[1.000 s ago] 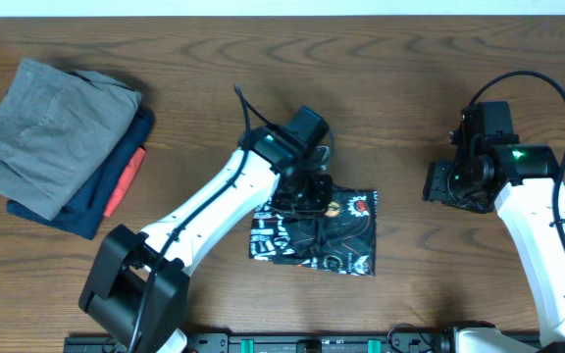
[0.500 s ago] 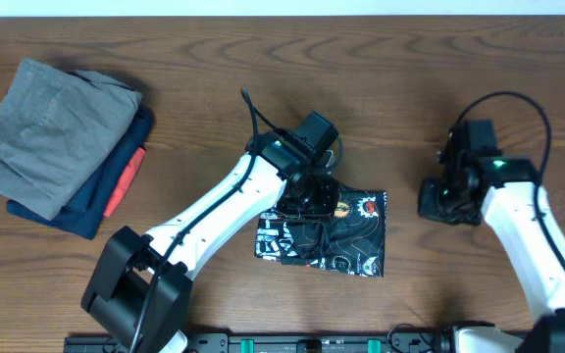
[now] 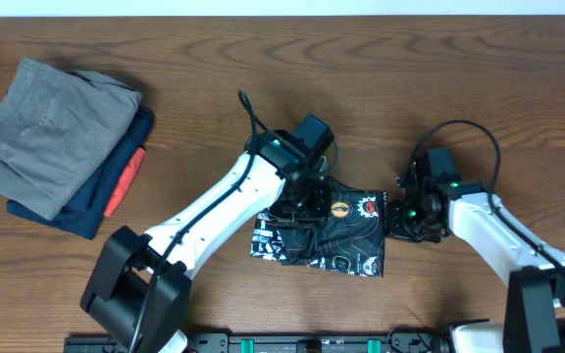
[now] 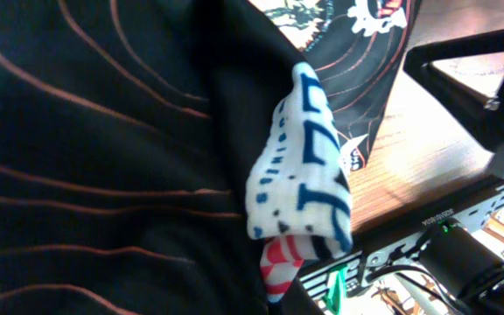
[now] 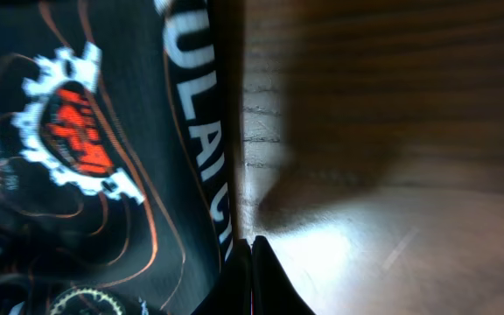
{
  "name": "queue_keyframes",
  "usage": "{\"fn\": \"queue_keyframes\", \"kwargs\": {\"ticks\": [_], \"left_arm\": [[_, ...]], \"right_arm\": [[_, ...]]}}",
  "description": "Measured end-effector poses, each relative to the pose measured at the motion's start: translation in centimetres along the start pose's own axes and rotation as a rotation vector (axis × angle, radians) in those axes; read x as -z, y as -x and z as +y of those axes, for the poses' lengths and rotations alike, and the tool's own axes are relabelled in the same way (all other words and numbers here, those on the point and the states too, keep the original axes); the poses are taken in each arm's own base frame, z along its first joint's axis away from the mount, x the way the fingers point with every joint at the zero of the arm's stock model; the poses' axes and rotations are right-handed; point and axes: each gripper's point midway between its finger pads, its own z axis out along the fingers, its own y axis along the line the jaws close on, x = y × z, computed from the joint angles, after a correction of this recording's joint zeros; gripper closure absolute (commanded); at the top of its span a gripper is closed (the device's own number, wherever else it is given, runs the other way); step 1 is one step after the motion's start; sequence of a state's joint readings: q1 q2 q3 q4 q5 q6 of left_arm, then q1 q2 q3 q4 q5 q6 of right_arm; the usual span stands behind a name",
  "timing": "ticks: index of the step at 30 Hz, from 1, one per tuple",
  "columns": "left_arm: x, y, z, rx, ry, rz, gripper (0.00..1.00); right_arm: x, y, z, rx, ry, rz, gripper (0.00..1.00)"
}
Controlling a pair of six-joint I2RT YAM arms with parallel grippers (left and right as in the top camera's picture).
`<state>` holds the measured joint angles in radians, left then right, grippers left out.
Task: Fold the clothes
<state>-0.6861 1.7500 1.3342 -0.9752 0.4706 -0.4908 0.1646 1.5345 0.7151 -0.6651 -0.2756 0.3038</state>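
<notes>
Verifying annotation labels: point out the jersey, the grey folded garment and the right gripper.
jersey (image 3: 346, 245): overhead view, on its black printed front.
grey folded garment (image 3: 47, 132): overhead view, middle of its top face.
right gripper (image 5: 252, 262): right wrist view, where the shut fingertips meet.

- A dark brown, wood-grained worktop (image 3: 479, 78) filled almost the whole overhead view.
- A pile of folded garments (image 3: 57, 137), grey over navy and orange-red, lay on it.
- Behind the pile, a pale strip (image 3: 282, 6) ran along the worktop's back edge.
- Well right of the pile, a black rail (image 3: 312, 343) with green clips lined the front edge.
</notes>
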Motion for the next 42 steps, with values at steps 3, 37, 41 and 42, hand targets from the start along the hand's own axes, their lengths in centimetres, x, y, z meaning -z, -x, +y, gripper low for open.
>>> {"fn": "queue_keyframes", "kwargs": {"ticks": [3, 37, 41, 42], "left_arm": [[0.8, 0.2, 0.2, 0.005, -0.006, -0.02, 0.94], [2.4, -1.2, -4.2, -0.167, -0.042, -0.129, 0.92], [2.4, -1.1, -4.2, -0.166, -0.039, -0.131, 0.92], [2.3, -1.1, -4.2, -0.166, -0.038, -0.13, 0.92]], "right_arm": [[-0.8, -0.3, 0.3, 0.016, 0.0, 0.018, 0.99], [-1.3, -0.7, 1.7, 0.016, 0.026, 0.035, 0.99], [-1.0, -1.0, 1.0, -0.008, -0.004, 0.054, 0.96], [-0.9, -1.0, 0.7, -0.017, -0.016, 0.059, 0.96]]}}
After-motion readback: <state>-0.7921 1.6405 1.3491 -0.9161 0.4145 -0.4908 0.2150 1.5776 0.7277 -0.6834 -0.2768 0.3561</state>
